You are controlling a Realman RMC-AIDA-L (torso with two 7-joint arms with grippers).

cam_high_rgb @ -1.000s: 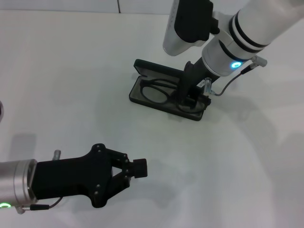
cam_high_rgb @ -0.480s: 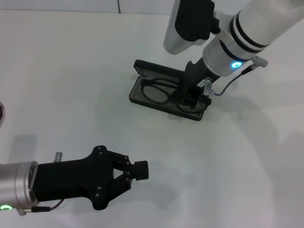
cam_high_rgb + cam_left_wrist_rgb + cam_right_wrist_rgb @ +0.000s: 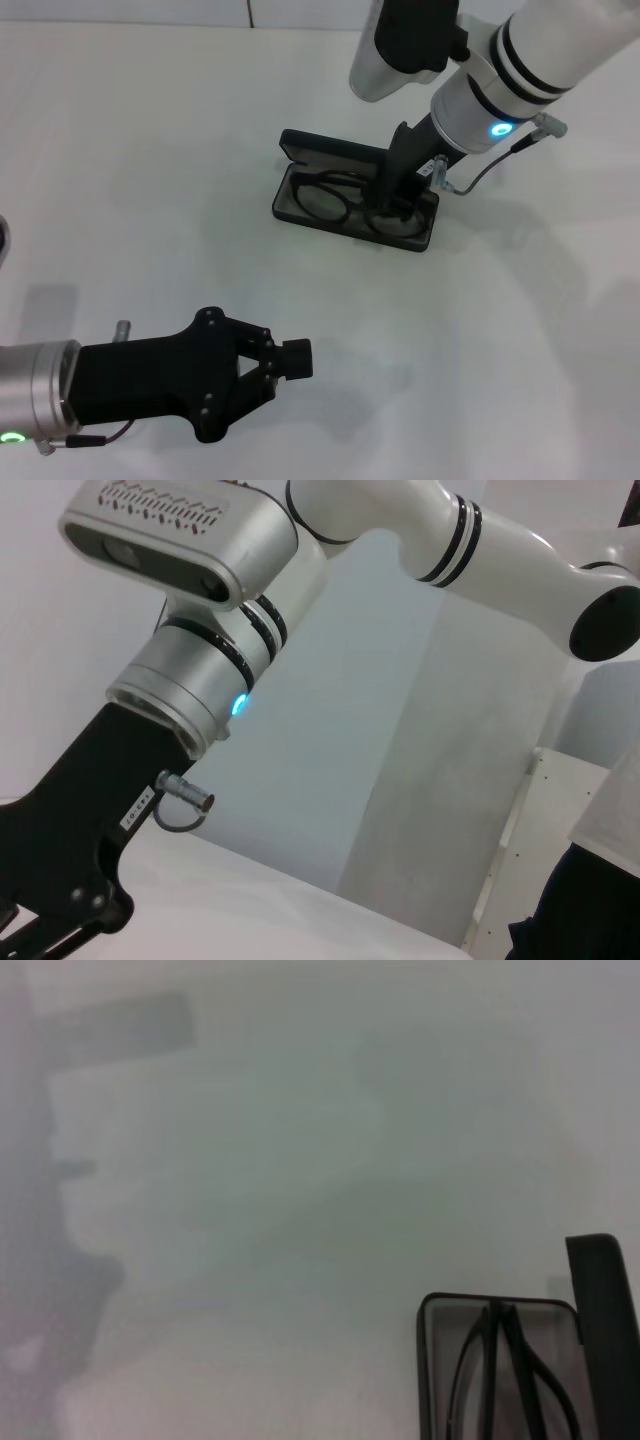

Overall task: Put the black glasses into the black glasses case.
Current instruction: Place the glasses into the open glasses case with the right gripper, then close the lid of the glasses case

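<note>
Overhead, the right pincer (image 3: 393, 208) hides its jaws above the black glasses (image 3: 335, 195); wrist shows temples.

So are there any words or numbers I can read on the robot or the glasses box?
None can be read.
Small white label on the right claw, above the black glasses case: too small to read.
The same label in the left wrist view: too blurred to read.
Black glasses: no writing visible.
</note>
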